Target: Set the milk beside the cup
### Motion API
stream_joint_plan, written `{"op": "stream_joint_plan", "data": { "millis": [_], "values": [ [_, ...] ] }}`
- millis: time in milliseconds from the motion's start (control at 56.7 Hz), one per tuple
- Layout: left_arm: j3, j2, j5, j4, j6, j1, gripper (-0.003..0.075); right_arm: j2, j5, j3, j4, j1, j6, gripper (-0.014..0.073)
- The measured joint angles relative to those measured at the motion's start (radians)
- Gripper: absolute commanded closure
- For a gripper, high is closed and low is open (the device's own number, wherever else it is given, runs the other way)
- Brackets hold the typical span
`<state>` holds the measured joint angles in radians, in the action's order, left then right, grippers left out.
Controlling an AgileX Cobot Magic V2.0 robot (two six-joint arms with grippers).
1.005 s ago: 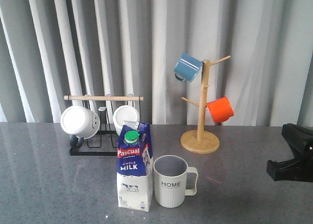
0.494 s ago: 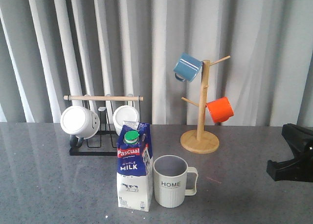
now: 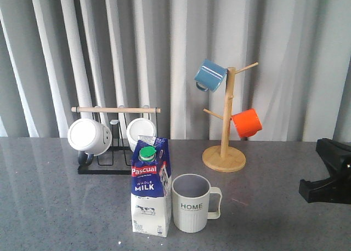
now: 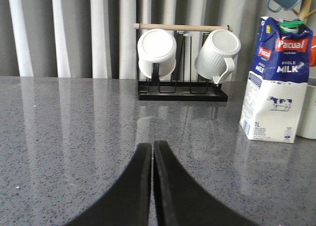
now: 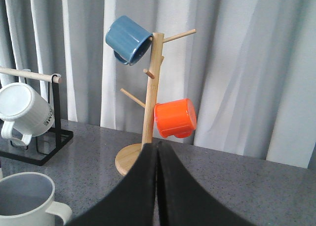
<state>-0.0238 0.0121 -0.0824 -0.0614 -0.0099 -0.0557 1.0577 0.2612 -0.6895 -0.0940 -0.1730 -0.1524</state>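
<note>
Tall blue-and-white gable-top milk carton (image 3: 150,187) stood upright just left of the cream ribbed HOME cup (image 3: 192,203), about touching. I saw the left gripper (image 4: 152,152) and right gripper (image 5: 158,149) both clenched, holding nothing. I judged the carton stiff but top-heavy; I'd pinch its flat sides mid-body.

Front cam: looks fwd over the bench (image 3: 60,207) toward the curtain, mid-range, whole scene in frame. Left wrist cam: sits low, near bench level, faces the black mug rack (image 4: 182,90), w/ the milk (image 4: 277,80) at its frame edge. Right wrist cam: sits higher, faces the wooden mug tree (image 5: 148,97), close. Both wrist cams share the rack & the cup (image 5: 22,199); front cam covers all of it.
</note>
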Motion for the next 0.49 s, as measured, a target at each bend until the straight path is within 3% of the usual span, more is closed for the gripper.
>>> {"op": "stream_joint_plan", "data": {
  "millis": [494],
  "values": [
    [0.000,0.000,-0.006,0.000,0.001,-0.017,0.0727,0.000,0.000,0.000,0.000,0.000,0.000,0.0602]
  ]
}}
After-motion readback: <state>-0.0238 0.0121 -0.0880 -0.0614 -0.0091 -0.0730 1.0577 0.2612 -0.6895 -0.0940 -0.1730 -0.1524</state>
